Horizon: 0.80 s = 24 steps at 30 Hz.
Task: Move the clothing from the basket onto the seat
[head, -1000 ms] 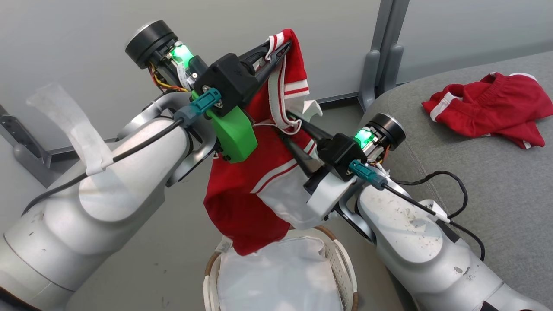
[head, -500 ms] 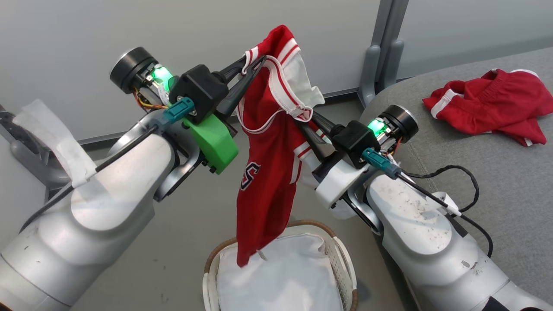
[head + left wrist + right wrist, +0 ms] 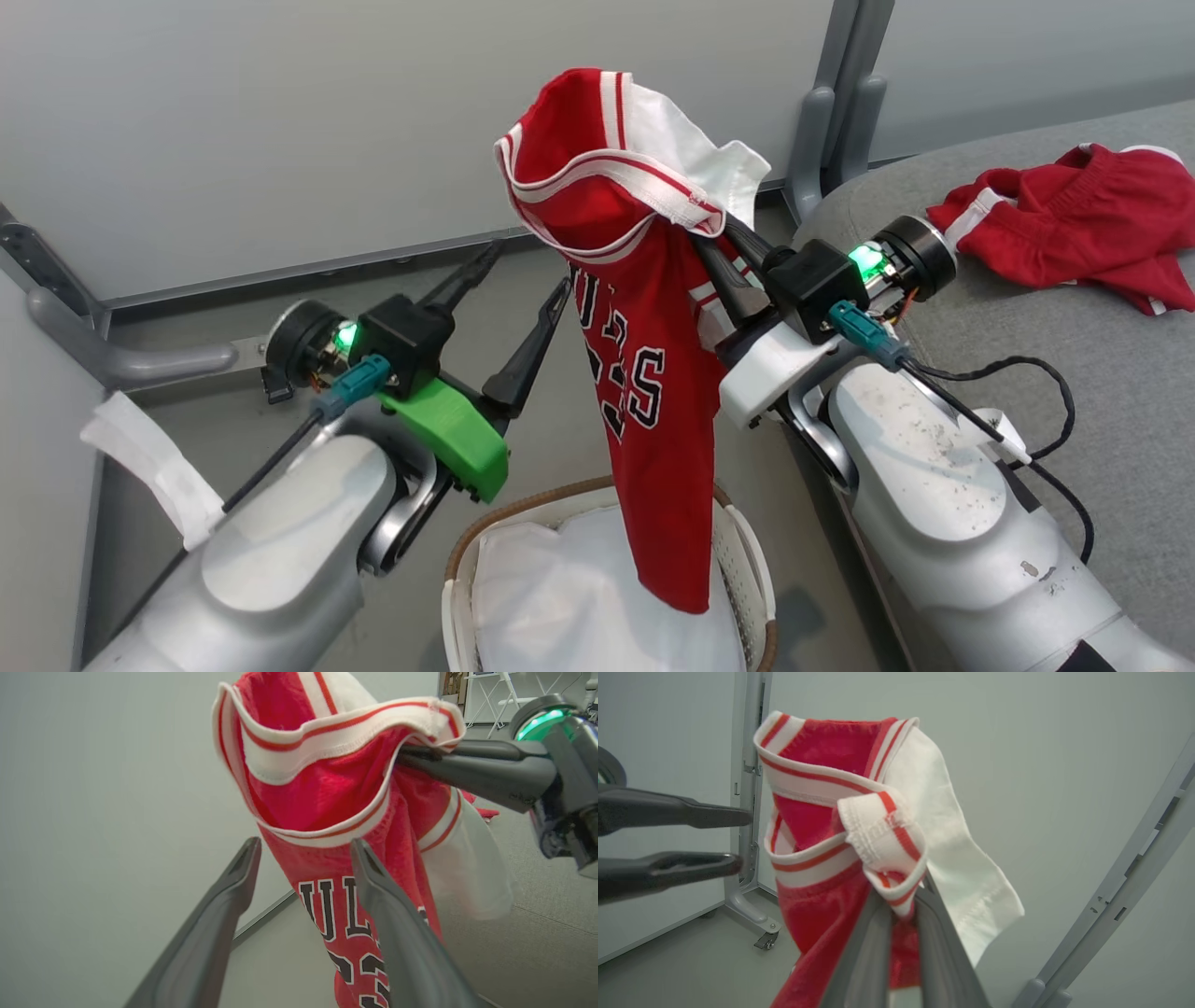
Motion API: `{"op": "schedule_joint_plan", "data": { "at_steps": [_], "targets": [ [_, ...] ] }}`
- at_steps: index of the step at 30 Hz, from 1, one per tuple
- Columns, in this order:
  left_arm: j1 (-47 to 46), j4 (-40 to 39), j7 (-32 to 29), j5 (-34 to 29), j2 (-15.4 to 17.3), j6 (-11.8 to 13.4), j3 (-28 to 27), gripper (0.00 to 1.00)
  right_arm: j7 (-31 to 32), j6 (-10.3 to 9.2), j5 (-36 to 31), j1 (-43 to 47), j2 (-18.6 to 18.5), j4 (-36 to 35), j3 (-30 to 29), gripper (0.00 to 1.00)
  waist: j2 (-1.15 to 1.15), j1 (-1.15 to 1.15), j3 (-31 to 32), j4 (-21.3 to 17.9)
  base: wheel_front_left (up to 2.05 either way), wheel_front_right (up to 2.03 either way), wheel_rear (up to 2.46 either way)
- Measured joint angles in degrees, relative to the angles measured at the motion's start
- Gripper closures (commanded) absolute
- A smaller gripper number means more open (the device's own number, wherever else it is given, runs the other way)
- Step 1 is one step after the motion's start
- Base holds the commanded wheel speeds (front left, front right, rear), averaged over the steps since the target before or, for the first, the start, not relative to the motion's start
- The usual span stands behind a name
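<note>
Pale grey wall panels (image 3: pixel 280 140) and a bare grey floor (image 3: pixel 373 579) set the stage. And look at that: the right end effector (image 3: pixel 726 257) was clamped shut on the striped trim of a red sports jersey with white panels and black-and-white lettering (image 3: pixel 644 373). It held the jersey up high in a long drooping column. The hem hung over the small oval white perforated plastic basket with a brown woven rim (image 3: pixel 523 499); whether it touched the white fabric liner (image 3: pixel 551 597) inside, I could not tell.

The left end effector (image 3: pixel 529 266) stood wide open and empty, just beside the jersey. Over on the large grey fabric-upholstered seat (image 3: pixel 1102 401), a crumpled red garment with white trim (image 3: pixel 1074 224) lay near the back.

By my call, this was the carry step: jersey lifted, not yet delivered. The next move called for raising the hem clear of the basket rim and swinging the right arm across over the seat. Then it needed lowering until the fabric pooled, and only then opening the fingers.
</note>
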<state>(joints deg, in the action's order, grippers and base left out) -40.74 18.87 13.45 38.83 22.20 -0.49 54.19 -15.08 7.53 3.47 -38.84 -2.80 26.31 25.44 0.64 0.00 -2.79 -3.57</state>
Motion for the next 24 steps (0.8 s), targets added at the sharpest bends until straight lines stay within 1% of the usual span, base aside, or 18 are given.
{"op": "schedule_joint_plan", "data": {
  "at_steps": [5,8,15,21,24],
  "targets": [
    [4.53,0.40,1.21,0.76,-1.47,1.00,-1.32,0.00,0.00,0.00,-1.05,1.02,-0.24,0.57,-1.68,1.00,0.00,0.00,-0.58,0.10,0.00,0.00,0.00],
    [6.39,0.53,1.33,0.94,-2.13,1.07,-2.58,0.00,0.00,0.00,-1.35,2.02,-0.51,0.66,-2.53,1.00,0.00,0.00,-0.88,0.25,0.00,0.00,0.00],
    [8.95,0.03,1.58,-1.82,-3.65,1.00,-5.59,0.00,0.00,0.00,-1.70,2.91,-0.64,0.56,-4.17,1.00,0.00,0.00,-1.42,-0.03,0.00,0.00,0.00],
    [10.22,-0.64,1.67,-4.49,-4.86,0.30,-7.61,0.00,0.00,0.01,-2.36,2.92,-1.11,-0.02,-6.26,1.00,0.00,0.00,-2.29,-2.04,0.00,0.00,0.00],
    [10.51,-0.49,1.67,-6.00,-5.36,-0.27,-8.10,0.00,0.00,0.00,-2.74,2.82,-1.76,-0.91,-7.51,1.00,0.00,0.00,-3.09,-3.99,0.00,0.00,0.00]
  ]
}}
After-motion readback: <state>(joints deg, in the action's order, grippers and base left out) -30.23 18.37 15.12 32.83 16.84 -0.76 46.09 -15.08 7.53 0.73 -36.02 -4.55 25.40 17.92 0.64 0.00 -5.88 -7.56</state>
